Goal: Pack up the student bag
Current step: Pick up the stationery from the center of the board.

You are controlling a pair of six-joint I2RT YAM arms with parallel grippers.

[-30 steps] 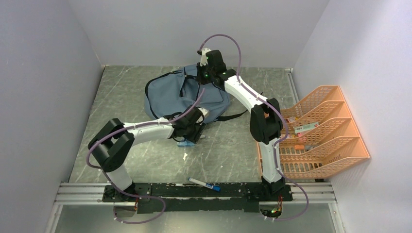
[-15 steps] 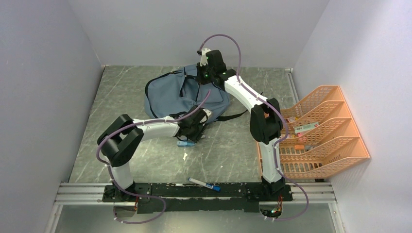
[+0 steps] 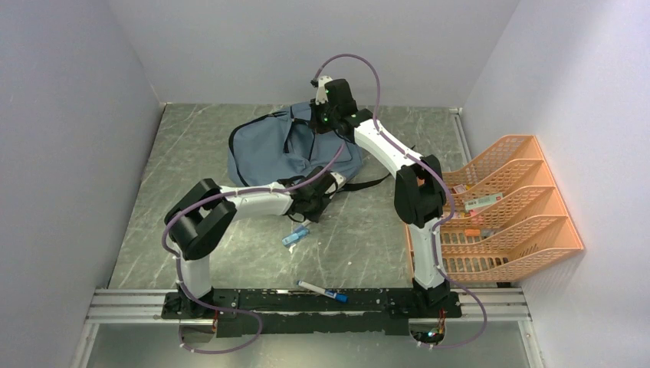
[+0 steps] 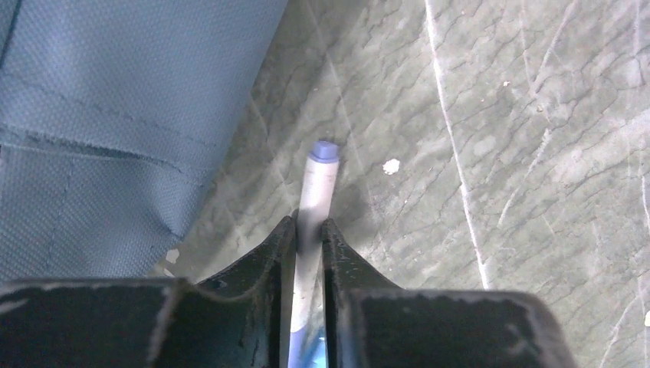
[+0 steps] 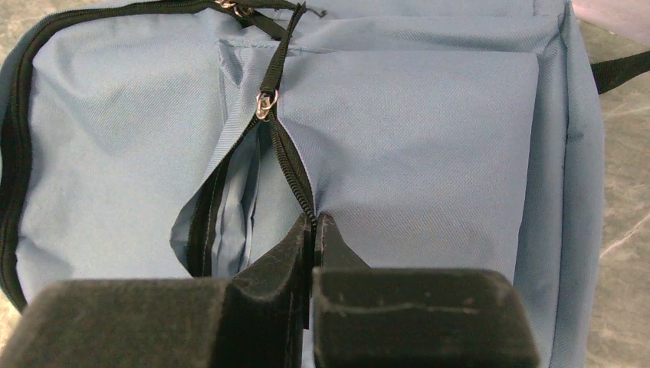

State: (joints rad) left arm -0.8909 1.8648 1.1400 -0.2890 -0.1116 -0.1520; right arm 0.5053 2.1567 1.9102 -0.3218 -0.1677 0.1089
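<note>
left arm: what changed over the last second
The left tool reached farther out beside the backpack and is closing on a pen. The right tool stays pinched on the backpack's pocket zipper; the marker and orange tray rack did not move.

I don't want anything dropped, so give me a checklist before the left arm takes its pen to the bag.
1. Left gripper shut on the pen: not yet, the fingers are still closing around it.
2. Pen lifted off the table: cannot tell.
3. Right gripper pinching the bag at its zipper edge: ok.
4. Pocket opening gaping: ok, though the gap is narrow.
5. Pen over the opening: not ok, it is beside the bag.
</note>
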